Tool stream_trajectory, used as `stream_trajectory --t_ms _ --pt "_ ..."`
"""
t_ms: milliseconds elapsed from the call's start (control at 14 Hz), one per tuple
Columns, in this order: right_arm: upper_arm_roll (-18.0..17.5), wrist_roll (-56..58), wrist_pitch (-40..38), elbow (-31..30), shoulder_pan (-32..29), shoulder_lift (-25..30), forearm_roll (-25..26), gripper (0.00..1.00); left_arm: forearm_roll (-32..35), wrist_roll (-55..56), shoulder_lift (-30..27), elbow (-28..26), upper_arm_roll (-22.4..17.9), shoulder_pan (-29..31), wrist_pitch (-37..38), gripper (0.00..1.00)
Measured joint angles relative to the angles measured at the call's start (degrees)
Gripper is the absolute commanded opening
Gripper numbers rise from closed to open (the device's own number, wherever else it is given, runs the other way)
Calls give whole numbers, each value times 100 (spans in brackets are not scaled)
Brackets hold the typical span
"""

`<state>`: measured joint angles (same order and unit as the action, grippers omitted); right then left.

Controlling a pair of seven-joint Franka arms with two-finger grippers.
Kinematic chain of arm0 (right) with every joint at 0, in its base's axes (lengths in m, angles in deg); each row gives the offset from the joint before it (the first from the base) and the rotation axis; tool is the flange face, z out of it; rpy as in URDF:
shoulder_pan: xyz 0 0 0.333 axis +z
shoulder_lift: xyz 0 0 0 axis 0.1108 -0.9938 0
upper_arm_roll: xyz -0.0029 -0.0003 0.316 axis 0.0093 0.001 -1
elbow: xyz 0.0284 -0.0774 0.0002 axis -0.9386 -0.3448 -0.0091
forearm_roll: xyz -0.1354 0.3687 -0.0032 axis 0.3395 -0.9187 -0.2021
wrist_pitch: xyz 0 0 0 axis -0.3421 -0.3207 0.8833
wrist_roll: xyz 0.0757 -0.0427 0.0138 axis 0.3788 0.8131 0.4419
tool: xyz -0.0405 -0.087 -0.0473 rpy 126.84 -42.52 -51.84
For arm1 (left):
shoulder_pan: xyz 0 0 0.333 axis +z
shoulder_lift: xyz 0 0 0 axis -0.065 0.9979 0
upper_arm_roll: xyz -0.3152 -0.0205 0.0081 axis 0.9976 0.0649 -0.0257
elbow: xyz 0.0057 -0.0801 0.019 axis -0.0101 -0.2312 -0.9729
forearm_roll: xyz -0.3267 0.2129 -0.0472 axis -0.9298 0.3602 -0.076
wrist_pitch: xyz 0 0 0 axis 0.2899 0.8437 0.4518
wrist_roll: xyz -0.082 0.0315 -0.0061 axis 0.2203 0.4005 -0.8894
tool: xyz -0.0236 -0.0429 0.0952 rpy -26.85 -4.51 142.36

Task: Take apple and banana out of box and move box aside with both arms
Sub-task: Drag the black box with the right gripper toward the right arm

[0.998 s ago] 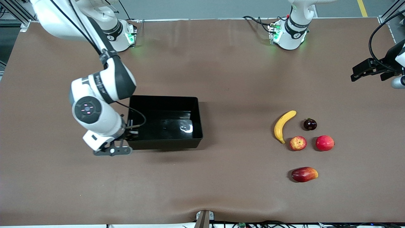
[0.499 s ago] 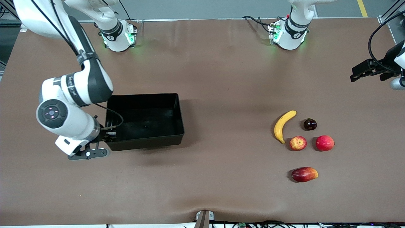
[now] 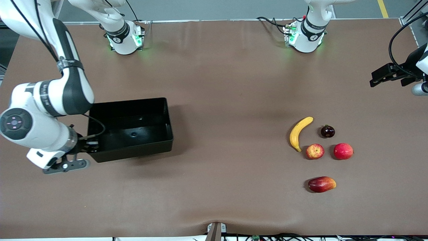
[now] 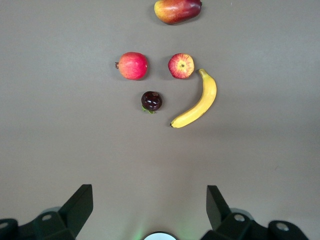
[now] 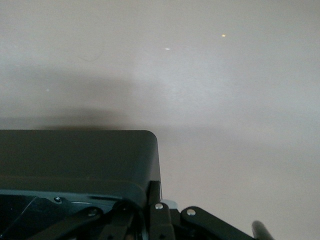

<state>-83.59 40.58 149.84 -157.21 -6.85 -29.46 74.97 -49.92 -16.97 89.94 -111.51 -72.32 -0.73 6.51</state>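
The black box point(image 3: 137, 151) is empty and sits toward the right arm's end of the table. My right gripper point(image 3: 89, 144) is shut on its end wall; the right wrist view shows the box's rim point(image 5: 75, 155) pinched in that gripper point(image 5: 152, 192). The yellow banana point(image 3: 298, 133) and the red-and-yellow apple point(image 3: 315, 151) lie side by side on the table toward the left arm's end. My left gripper point(image 3: 376, 77) waits open and empty over the table's edge at that end. In its wrist view the left gripper point(image 4: 149, 195) looks down on the banana point(image 4: 199, 102) and apple point(image 4: 181, 65).
Beside the apple lies a plain red round fruit point(image 3: 343, 151). A small dark fruit point(image 3: 327, 131) sits beside the banana. A red-and-yellow mango-like fruit point(image 3: 321, 184) lies nearer the front camera. Brown table surface point(image 3: 234, 134) stretches between the box and the fruits.
The right arm has carried the box steadily toward the right arm's end of the table, still gripping its end wall. The left arm and the fruits have not moved.
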Motion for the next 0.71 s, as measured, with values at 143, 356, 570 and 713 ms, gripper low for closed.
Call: stream_trajectory --t_ms 143,356,570,713 --pt "151 14 1 0 -18 10 -78 0 0 0 0 0 0 -1 0 100" --pt "490 21 -3 0 -23 33 -405 0 0 0 0 0 1 2 0 100" --pt "727 65 -19 -15 -37 33 -451 0 0 0 4 0 1 2 0 100" --pt "813 162 -18 -54 -56 33 -528 0 0 0 7 0 1 2 0 100"
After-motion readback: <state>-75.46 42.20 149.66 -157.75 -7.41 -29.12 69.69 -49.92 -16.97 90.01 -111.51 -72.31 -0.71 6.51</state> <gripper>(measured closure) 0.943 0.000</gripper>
